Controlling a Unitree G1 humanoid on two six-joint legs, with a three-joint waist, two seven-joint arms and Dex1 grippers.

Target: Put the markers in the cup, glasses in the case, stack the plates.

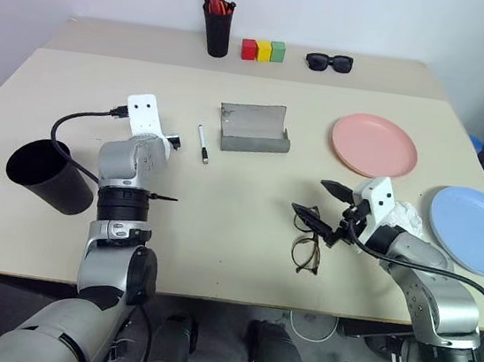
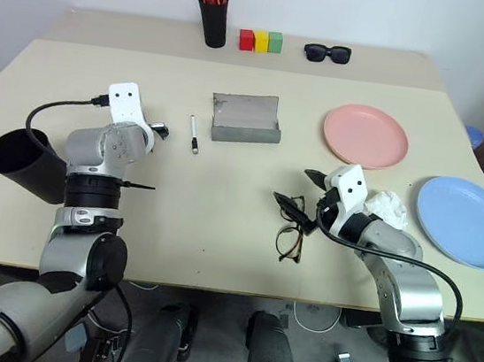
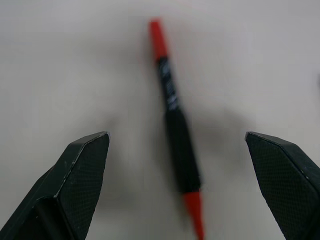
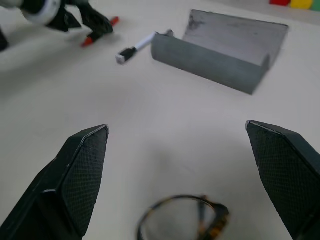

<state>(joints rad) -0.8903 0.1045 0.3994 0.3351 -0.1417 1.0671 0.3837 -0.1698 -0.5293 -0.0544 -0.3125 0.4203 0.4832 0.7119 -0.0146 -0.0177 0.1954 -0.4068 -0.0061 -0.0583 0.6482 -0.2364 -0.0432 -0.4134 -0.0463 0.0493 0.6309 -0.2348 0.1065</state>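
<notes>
I have the left pincer [image 3: 177, 175] spread wide over the red marker [image 3: 175, 130], which lies flat on the worktop [image 1: 235, 234] between its fingers; nothing is held. The marker is light, stiff and smooth, so I judge it may roll; the black middle is the place to pinch. The right pincer [image 1: 328, 206], also spread and empty, hovers just above the glasses [image 1: 307, 248], which lie near the front edge. Their thin wire frame looks fragile; I would take them at the bridge, not the lenses. The white marker [image 1: 202, 143] lies beside the open grey case [image 1: 253, 129]. The black cup [image 1: 46, 175] stands upright at the left. Pink plate [image 1: 374, 145] and blue plate [image 1: 476, 231] sit apart, unstacked. The left wrist hides the red marker from the head views, and the glasses' folded arms are hard to make out
</notes>
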